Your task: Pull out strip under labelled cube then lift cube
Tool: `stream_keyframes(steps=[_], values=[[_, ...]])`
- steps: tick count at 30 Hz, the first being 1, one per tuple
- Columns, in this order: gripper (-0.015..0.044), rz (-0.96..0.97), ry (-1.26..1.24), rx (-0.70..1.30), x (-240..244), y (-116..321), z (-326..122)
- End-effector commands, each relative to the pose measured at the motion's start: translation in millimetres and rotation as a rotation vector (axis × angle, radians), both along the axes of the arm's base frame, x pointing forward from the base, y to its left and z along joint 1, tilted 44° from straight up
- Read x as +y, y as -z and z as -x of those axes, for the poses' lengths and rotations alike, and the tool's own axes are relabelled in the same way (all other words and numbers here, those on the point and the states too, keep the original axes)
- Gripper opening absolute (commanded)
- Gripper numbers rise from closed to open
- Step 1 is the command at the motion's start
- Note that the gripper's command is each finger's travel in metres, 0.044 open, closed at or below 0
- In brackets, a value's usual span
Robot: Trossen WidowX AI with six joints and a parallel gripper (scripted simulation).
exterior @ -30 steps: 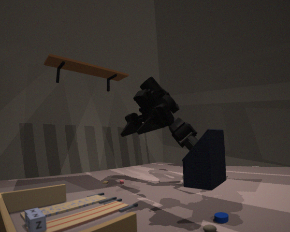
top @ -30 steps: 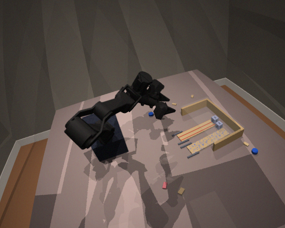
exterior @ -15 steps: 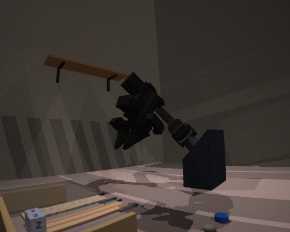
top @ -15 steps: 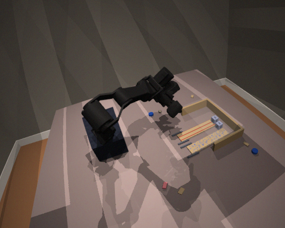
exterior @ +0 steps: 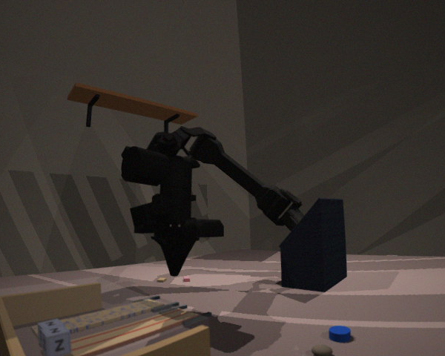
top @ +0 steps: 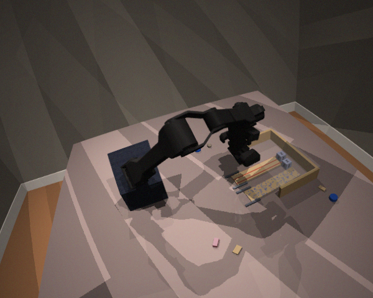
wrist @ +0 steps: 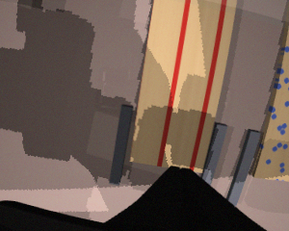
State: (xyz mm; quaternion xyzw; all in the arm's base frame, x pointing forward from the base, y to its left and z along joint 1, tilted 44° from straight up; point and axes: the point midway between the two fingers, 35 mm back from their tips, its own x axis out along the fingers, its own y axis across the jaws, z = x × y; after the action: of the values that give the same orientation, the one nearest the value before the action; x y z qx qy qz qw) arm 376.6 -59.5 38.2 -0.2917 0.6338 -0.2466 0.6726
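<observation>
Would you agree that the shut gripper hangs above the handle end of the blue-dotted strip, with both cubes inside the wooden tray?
Not quite: the shut gripper hangs above the handle end of the red-lined strip, as the wrist view shows; the blue-dotted strip lies further over. Both cubes are indeed inside the wooden tray.

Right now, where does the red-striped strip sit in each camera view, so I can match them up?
Top: the red-striped strip lies right of centre, inside the wooden tray.
Exterior: bottom left, running from the cubes toward the tray's open end.
Wrist: upper centre, straight ahead of the shut gripper.
Shared landmark: the blue-speckled strip beside it.
</observation>
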Motion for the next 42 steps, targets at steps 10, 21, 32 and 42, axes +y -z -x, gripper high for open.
stream_keyframes(steps=[10,21,32,42], values=[[0.0,-0.009,0.035,0.039,-10.9,9.0,0.8],[0.0,-0.009,0.035,0.039,-23.5,22.2,-0.4],[0.0,-0.008,0.035,0.039,-36.3,34.9,-0.8],[0.0,-0.006,0.035,0.039,-48.1,46.0,-1.0]])
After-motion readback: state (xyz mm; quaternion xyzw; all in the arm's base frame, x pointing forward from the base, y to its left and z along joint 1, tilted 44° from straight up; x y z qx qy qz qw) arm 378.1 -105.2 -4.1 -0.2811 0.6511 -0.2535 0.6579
